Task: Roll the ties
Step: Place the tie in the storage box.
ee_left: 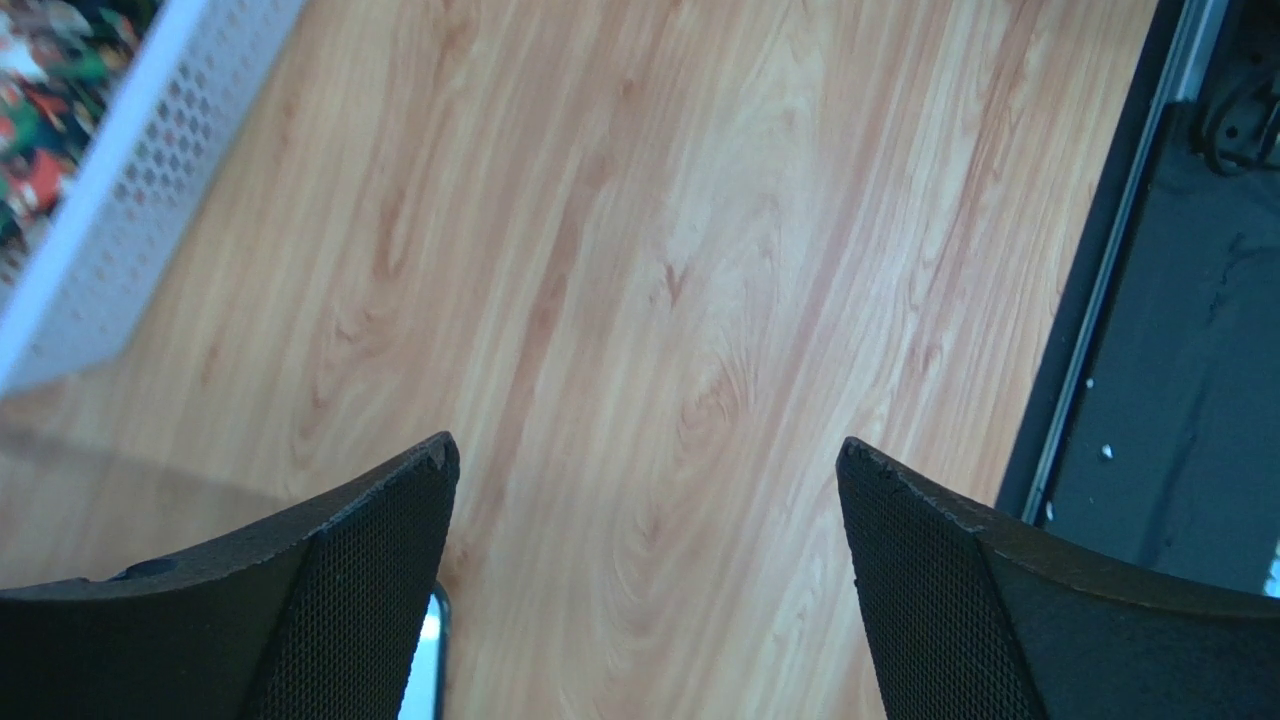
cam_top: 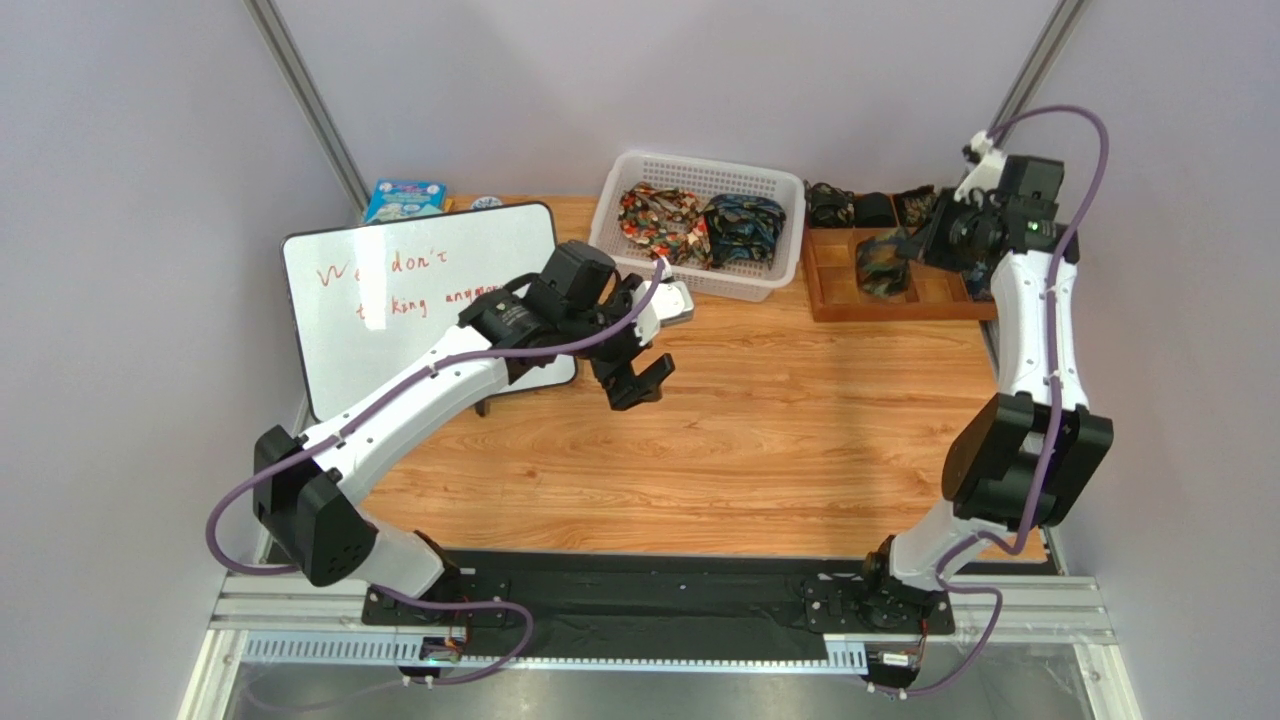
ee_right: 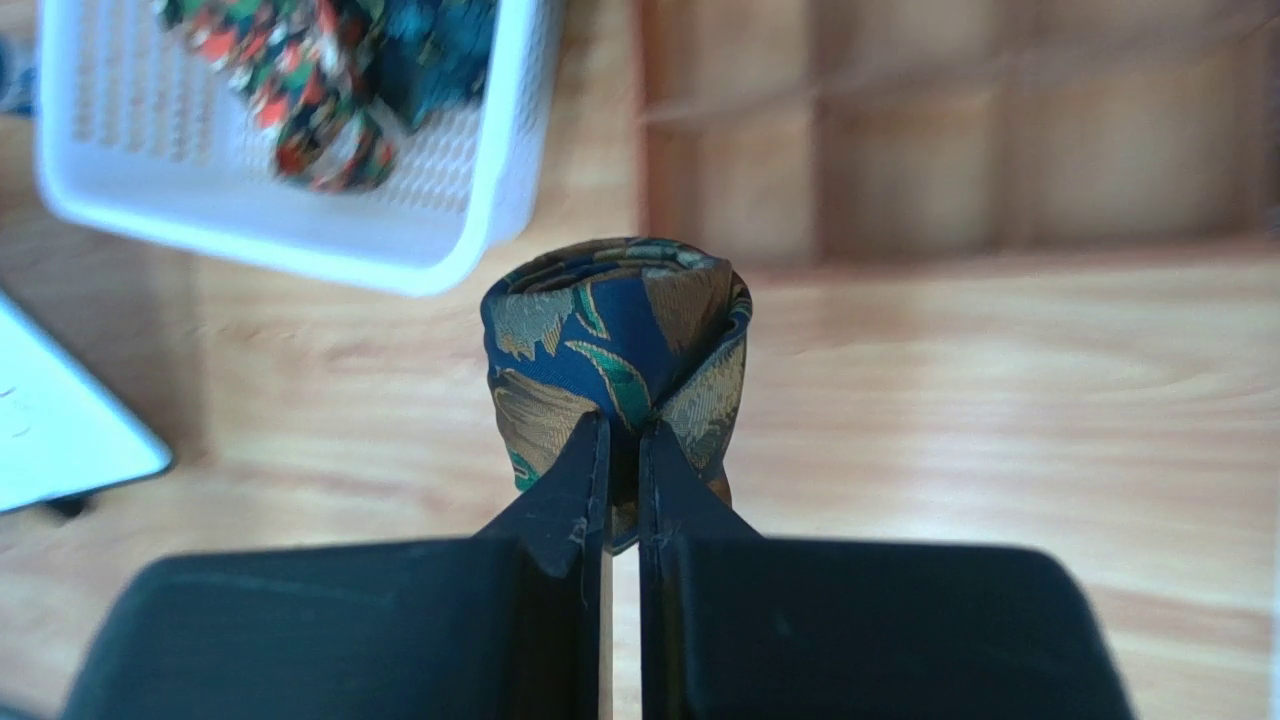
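My right gripper [ee_right: 624, 435] is shut on a small tight roll of tie [ee_right: 616, 353], dark blue with gold and green leaves. In the top view this gripper [cam_top: 906, 255] holds the roll [cam_top: 882, 267] over the brown wooden tray [cam_top: 902, 308]. Small dark rolls [cam_top: 851, 204] sit in the tray's back compartments. Two bunched ties lie in the white basket [cam_top: 616, 195]: a red-orange one [cam_top: 661, 219] and a blue-green one [cam_top: 747, 228]. My left gripper [cam_top: 639, 375] is open and empty above bare table, its fingers [ee_left: 361, 570] wide apart, near the basket's front.
A whiteboard [cam_top: 421, 293] with red writing lies at the left under my left arm. A blue box [cam_top: 406, 197] sits behind it. A small silvery item [cam_top: 676, 300] lies by the basket's front. The black base rail [cam_top: 661, 593] runs along the near edge.
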### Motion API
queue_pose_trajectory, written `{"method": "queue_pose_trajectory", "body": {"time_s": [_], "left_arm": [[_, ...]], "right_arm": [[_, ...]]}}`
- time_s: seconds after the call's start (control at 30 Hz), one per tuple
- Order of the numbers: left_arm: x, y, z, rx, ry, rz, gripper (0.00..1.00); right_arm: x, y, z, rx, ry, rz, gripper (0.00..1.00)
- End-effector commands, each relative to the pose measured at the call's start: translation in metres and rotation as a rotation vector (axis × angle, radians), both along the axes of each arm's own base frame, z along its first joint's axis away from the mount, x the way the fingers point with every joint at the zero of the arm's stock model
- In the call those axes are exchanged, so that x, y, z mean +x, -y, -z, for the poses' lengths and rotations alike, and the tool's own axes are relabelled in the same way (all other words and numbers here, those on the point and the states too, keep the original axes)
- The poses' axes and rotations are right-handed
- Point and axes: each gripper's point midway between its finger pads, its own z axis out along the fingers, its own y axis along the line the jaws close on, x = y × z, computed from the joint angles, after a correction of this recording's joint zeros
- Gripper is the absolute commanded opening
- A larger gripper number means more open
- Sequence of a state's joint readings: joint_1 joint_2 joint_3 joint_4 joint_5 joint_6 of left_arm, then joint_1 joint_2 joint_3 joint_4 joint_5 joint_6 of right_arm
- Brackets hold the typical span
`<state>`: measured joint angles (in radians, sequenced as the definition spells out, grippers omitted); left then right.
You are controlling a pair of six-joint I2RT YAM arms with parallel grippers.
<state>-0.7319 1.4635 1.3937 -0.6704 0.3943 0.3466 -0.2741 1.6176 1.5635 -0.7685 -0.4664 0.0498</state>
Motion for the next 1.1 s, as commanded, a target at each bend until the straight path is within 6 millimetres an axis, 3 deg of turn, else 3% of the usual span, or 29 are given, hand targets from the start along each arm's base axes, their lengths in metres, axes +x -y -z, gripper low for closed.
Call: {"method": "queue_pose_trajectory", "body": {"time_s": [0.0,0.03,0.1,0.13,0.23,0.27,0.33,0.37,0.4,0.6,0.87,1.07], "left_arm": [[-0.012,-0.029,0.016,0.022,-0.138,-0.087,1.0],[-0.014,-0.031,0.016,0.016,-0.158,-0.097,0.99],[-0.016,-0.037,0.014,-0.01,-0.182,-0.108,1.0],[-0.017,-0.038,0.013,-0.024,-0.189,-0.11,0.99],[-0.023,-0.042,0.011,-0.053,-0.228,-0.113,1.0],[-0.027,-0.042,0.01,-0.066,-0.245,-0.11,1.0],[-0.029,-0.046,0.015,-0.06,-0.272,-0.123,0.99],[-0.03,-0.047,0.015,-0.06,-0.28,-0.12,0.99],[-0.03,-0.047,0.016,-0.058,-0.283,-0.12,0.99],[-0.03,-0.051,0.018,-0.047,-0.311,-0.13,0.99],[-0.03,-0.05,0.021,-0.042,-0.351,-0.142,1.0],[-0.03,-0.052,0.022,-0.037,-0.364,-0.146,0.99]], "right_arm": [[0.042,0.054,-0.014,-0.255,0.045,0.063,0.0],[0.053,0.061,-0.028,-0.294,0.086,0.07,0.0],[0.069,0.081,-0.02,-0.336,0.082,0.096,0.0],[0.078,0.087,-0.032,-0.351,0.12,0.102,0.0],[0.105,0.104,-0.024,-0.392,0.146,0.118,0.0],[0.113,0.109,-0.031,-0.413,0.172,0.127,0.0],[0.132,0.117,-0.019,-0.432,0.186,0.126,0.0],[0.14,0.123,-0.028,-0.453,0.217,0.137,0.0],[0.15,0.128,-0.015,-0.46,0.209,0.135,0.0],[0.187,0.153,-0.001,-0.536,0.249,0.138,0.0],[0.195,0.176,0.05,-0.552,0.194,0.124,0.0],[0.197,0.176,0.083,-0.55,0.149,0.078,0.0]]}}
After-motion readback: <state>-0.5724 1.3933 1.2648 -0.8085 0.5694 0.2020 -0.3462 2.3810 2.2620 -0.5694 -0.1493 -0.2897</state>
